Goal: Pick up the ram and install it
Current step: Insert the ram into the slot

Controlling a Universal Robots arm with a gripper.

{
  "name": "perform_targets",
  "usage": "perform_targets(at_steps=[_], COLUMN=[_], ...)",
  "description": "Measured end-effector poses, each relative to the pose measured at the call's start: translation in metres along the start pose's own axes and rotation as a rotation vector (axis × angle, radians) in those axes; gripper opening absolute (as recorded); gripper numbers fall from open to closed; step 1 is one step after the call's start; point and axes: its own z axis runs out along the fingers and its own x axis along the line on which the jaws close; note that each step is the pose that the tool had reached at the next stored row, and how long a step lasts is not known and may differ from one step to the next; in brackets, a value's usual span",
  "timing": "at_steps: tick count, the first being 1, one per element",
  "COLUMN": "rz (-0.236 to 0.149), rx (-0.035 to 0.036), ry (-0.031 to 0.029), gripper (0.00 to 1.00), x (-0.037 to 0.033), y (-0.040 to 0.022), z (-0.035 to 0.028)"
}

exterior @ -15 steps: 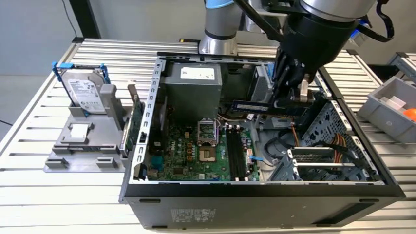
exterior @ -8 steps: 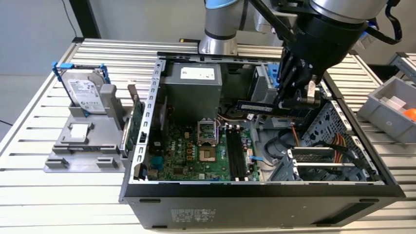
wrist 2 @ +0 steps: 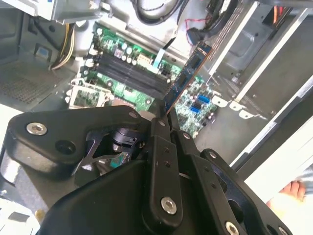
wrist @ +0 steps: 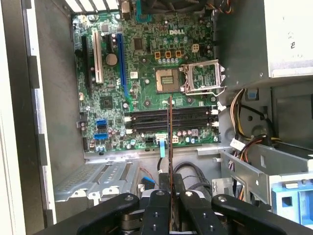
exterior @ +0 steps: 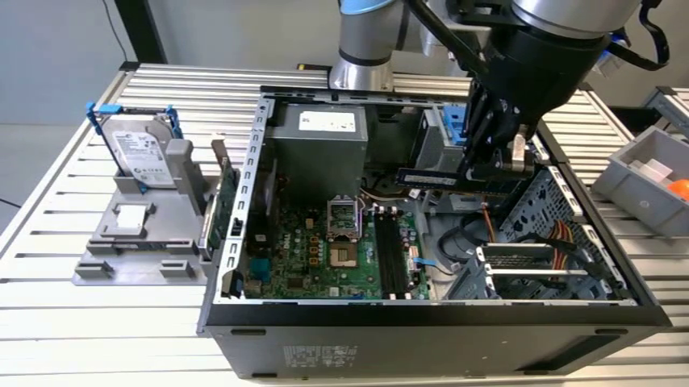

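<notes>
The gripper (exterior: 486, 172) is pressed together around the middle of the ram (exterior: 433, 177), pinching the stick between its tips; the ram lies level above the open computer case (exterior: 242, 242), well clear of the green motherboard (exterior: 312, 242) and not touching the black memory slots (wrist: 195, 120); in the first wrist view it appears edge-on in front of those slots; in the second wrist view it juts from the gripper towards the board; a white printed label sits on the power supply (exterior: 323, 121); another is on the hard drive (exterior: 140, 153), which stands in a grey holder (exterior: 129, 242) on the slatted surface (exterior: 64, 210) at the exterior view's left.
</notes>
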Motion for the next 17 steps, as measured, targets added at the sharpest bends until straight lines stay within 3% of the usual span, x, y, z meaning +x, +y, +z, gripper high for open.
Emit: perform_targets(at_steps=[17], rz=[0.0], rx=[0.0001], ry=[0.0001], gripper=[0.0], x=[0.0004], y=[0.0002], z=[-0.0001])
